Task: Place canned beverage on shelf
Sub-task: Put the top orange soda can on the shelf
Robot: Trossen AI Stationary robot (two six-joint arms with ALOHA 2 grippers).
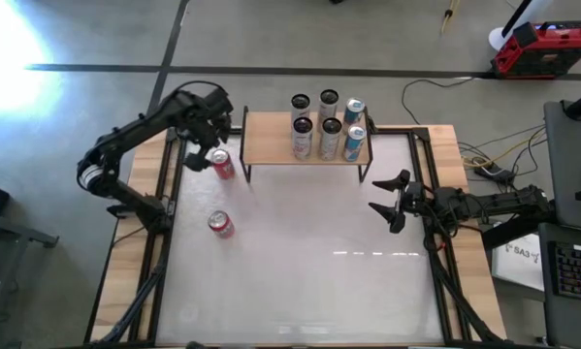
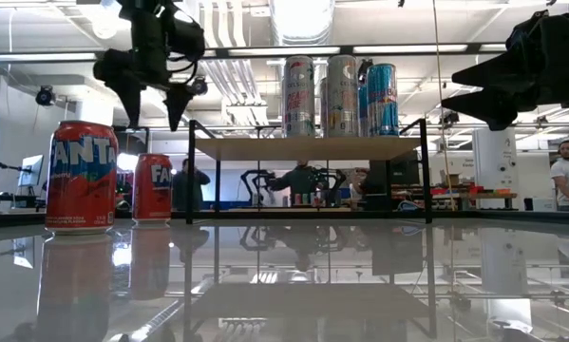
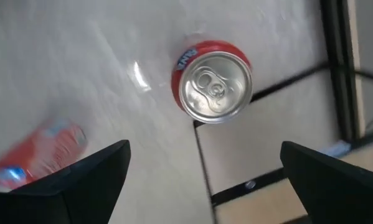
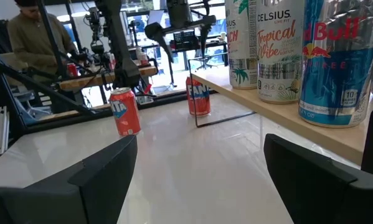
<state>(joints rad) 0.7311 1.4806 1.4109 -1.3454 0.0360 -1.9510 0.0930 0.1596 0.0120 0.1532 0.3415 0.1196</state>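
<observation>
Fanta can (image 1: 221, 165) stands upright on the white surface (image 1: 300, 252), just beside the shelf's left leg. Left end effector (image 1: 205, 138) hovers right over it, fingers spread wide, not touching. 2nd Fanta can (image 1: 220, 224) sits nearer the front, well apart. Shelf (image 1: 271, 139) at the back carries six tall cans (image 1: 327, 126) on its right half. Right end effector (image 1: 385, 194) waits at the right edge, fingers apart, nothing betw. them.

In the left wrist view, a second red can (image 3: 33, 158) is blurred and its label unreadable. In the right wrist view, the picture's edge cuts off the tops of the shelf's cans (image 4: 276, 46).
</observation>
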